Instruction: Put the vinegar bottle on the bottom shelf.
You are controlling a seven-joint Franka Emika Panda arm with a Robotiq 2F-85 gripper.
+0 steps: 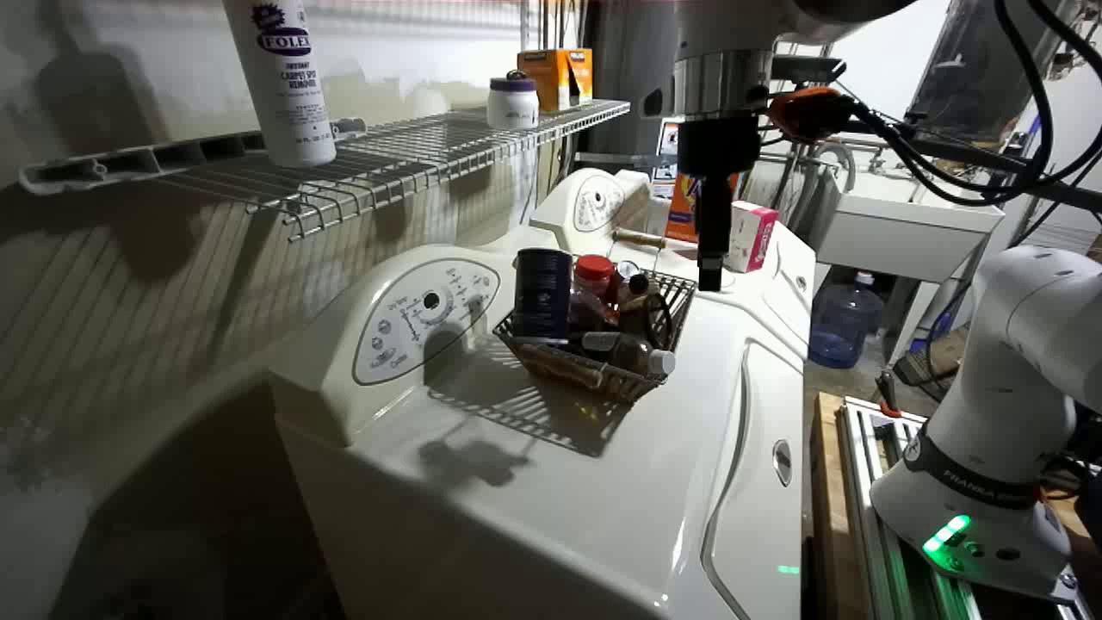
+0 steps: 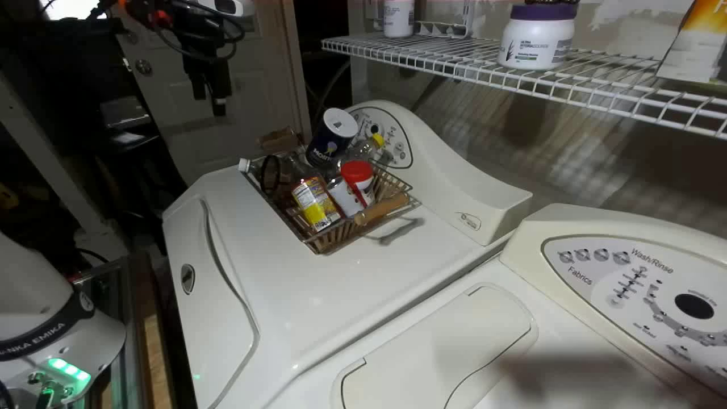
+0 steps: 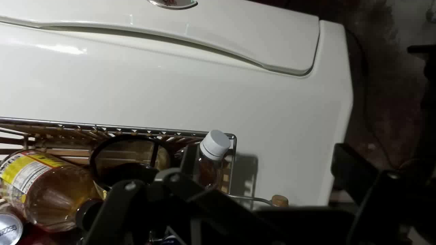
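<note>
The gripper (image 3: 265, 158) stood wide apart, empty; the vinegar bottle (image 3: 52, 194) reclined at eight o'clock (wrist view). I judged it weighty, stiff and slick, best held by the neck.

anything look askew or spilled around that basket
Slightly odd: the white-capped bottle lies tilted in the basket rather than upright, its cap sticking out over the edge. I see no spill.

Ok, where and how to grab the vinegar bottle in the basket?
Grip the vinegar bottle mid-body by its label, probably from above, gripper closing across its width. In the wrist view it is tilted, broad amber side exposed; the black loop crowds its shoulder.
</note>
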